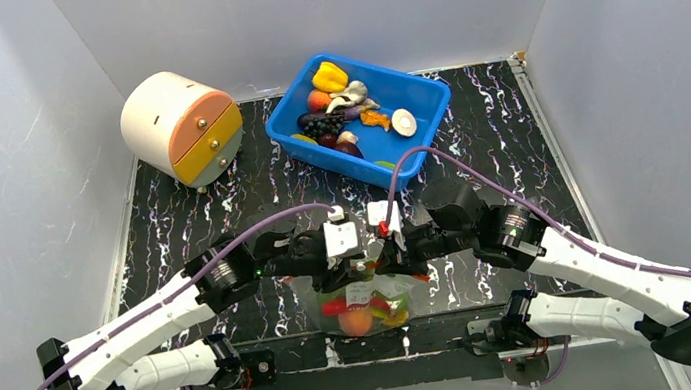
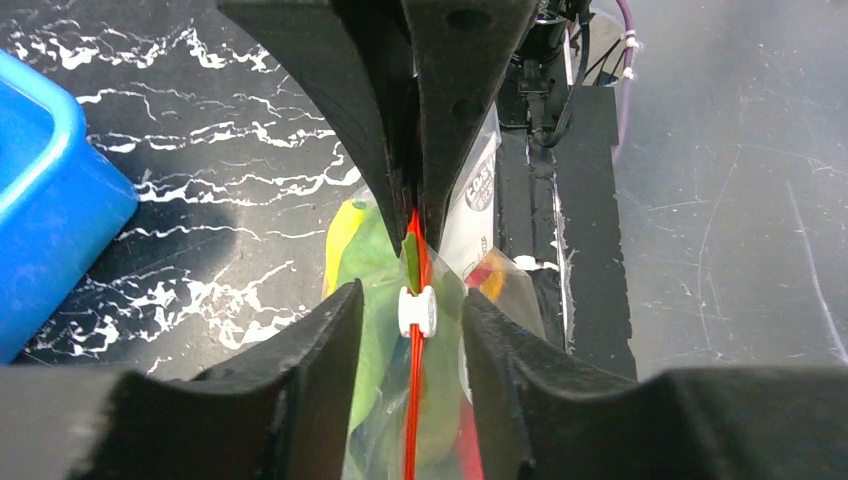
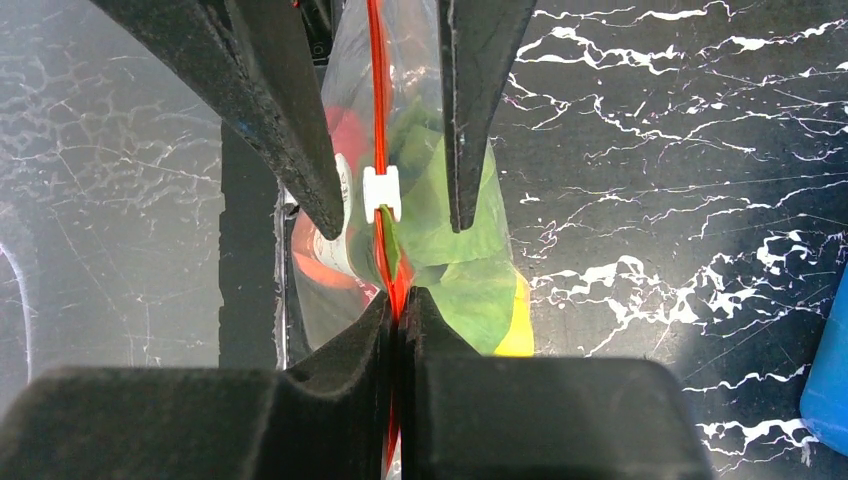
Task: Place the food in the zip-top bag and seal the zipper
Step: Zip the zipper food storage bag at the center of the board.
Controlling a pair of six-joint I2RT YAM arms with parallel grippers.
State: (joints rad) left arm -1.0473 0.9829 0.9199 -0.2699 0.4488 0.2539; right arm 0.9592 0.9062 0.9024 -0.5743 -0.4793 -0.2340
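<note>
The clear zip-top bag (image 1: 366,305) hangs between both grippers near the table's front edge. It holds a peach (image 1: 355,323), a red chili (image 1: 334,306), green leaves (image 3: 450,250) and a yellow banana (image 3: 518,320). My right gripper (image 3: 400,300) is shut on the orange-red zipper (image 3: 377,100) and pinches the strip. My left gripper (image 2: 412,302) is open. Its fingers stand either side of the white slider (image 2: 417,312) on the zipper (image 2: 411,410), with a gap on each side. In the top view the left gripper (image 1: 353,246) and the right gripper (image 1: 389,237) almost meet.
A blue bin (image 1: 432,103) with several more toy foods stands at the back centre-right; its corner shows in the left wrist view (image 2: 40,200). A round cream drawer unit (image 1: 181,128) stands at the back left. White walls enclose the black marbled table (image 1: 183,216).
</note>
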